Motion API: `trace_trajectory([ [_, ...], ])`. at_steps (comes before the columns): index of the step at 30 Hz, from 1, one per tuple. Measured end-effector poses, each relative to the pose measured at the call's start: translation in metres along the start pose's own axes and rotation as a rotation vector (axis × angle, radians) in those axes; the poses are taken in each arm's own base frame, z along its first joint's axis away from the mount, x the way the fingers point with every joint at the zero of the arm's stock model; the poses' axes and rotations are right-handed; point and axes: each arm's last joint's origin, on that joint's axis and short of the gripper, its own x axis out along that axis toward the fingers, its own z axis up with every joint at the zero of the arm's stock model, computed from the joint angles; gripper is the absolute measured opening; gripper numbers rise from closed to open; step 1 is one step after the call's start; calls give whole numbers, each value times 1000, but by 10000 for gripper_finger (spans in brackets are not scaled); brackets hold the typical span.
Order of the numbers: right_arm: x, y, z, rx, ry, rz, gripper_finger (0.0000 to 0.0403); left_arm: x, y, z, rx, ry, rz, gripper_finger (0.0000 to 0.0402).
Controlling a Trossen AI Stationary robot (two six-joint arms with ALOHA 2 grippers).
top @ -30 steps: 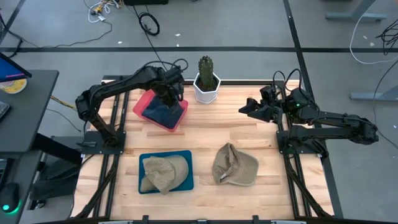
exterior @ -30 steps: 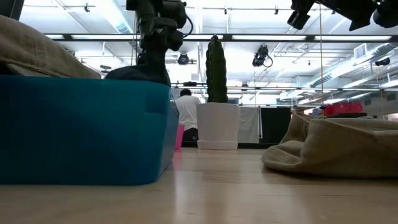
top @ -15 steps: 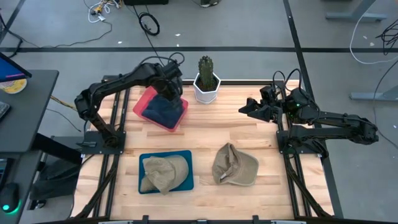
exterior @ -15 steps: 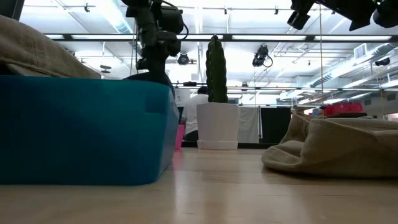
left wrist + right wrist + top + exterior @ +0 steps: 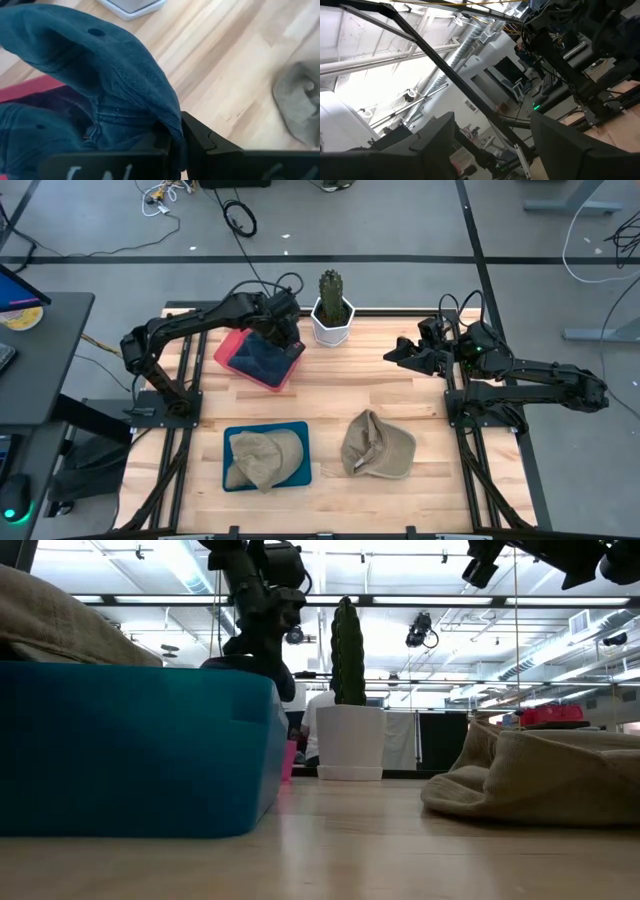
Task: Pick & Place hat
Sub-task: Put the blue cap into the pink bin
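The left gripper [image 5: 281, 332] is closed on a dark blue hat [image 5: 262, 356], pinching a fold of its cloth between narrow fingers — the left wrist view shows the fabric [image 5: 107, 95] gathered right at the jaws. That hat sits in or just over a pink bin [image 5: 232, 352] near the far edge of the worktop, just beside a white pot with a cactus [image 5: 331, 308]. Whether the hat rests fully in the bin or is partly lifted cannot be told; in the low view the gripper [image 5: 262, 632] hangs above the bin's level with dark cloth below it.

As a judgement of progress, one hat looks placed: a tan hat [image 5: 262, 457] lies in the blue bin [image 5: 300, 432] near the left part of the worktop's near edge. The blue hat appears mid-step, either being set into the pink bin or drawn out of it — the pictures do not settle which. A second tan hat [image 5: 377, 446] lies loose on the bare wood near the middle of the near edge, so it probably remains to be handled.

The right gripper [image 5: 392, 355] waits above the right side of the worktop, fingers spread apart and holding nothing.
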Motion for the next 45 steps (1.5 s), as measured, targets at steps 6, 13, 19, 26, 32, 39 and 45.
trace_trajectory([
  [6,0,0,0,2,3,-4,262,-9,0,-3,-54,-23,23,22],
  [13,0,-1,-1,0,7,-6,262,-35,-7,-10,-103,-96,13,22],
  [19,0,-1,-1,0,9,-6,262,-50,-14,-18,-115,-145,22,22],
  [26,0,-1,-1,0,8,-7,262,-45,-19,-22,-63,-140,88,22],
  [32,0,-1,-1,0,8,-7,262,-46,-19,-21,-46,-151,97,22],
  [39,0,-1,0,-1,0,-12,262,-20,-14,-32,-41,-136,122,22],
  [45,0,-1,0,-1,-7,-17,262,-2,-5,-42,-36,-116,196,22],
])
